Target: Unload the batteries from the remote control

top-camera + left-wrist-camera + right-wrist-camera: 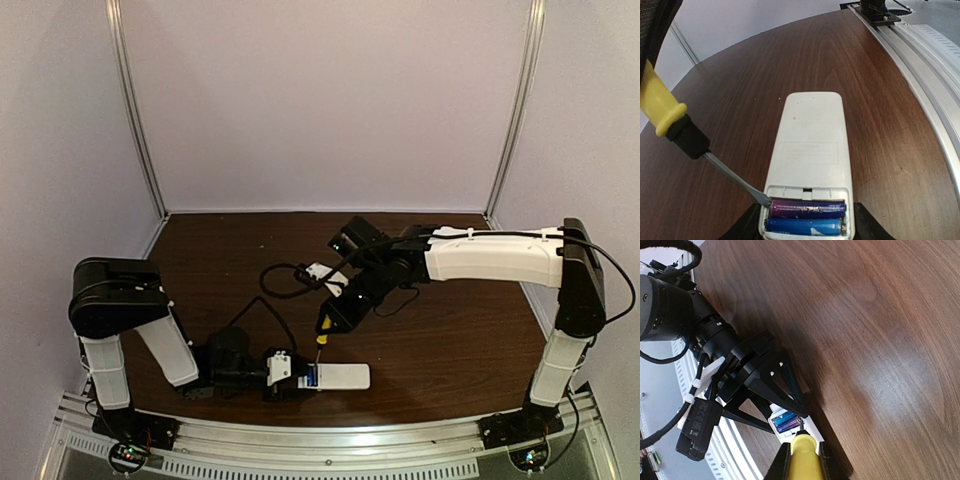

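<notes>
Dark wood table (450,340) inside pale lilac walls, nothing fancy. Got the remote control (812,150) lying back-up near the front edge, between the two arm bases, battery compartment open at the end nearest the left arm. Clamped across that end by the left gripper (298,378), jaws partway closed and snug against both sides of the case. Can see both batteries (807,216) side by side in there, purple one further in, blue one right at the end of the case. Over on the other side, right gripper (338,300) closed tight on the yellow handle of a screwdriver (325,325), coming down at a slant, blade tip touching one end of the purple cell right in the compartment corner.

Looks like the prying step, nothing out yet. To do it well: work the tip under the cell's end rather than pushing against its side, then lever up gently with the compartment wall as the pivot. Keep the left grip firm to stop any skating or tipping. Go slow, to avoid popping a sprung cell loose and sending it rolling over bare wood. Avoid jabbing the wrapper. Same trick for the blue one afterwards, probably.
</notes>
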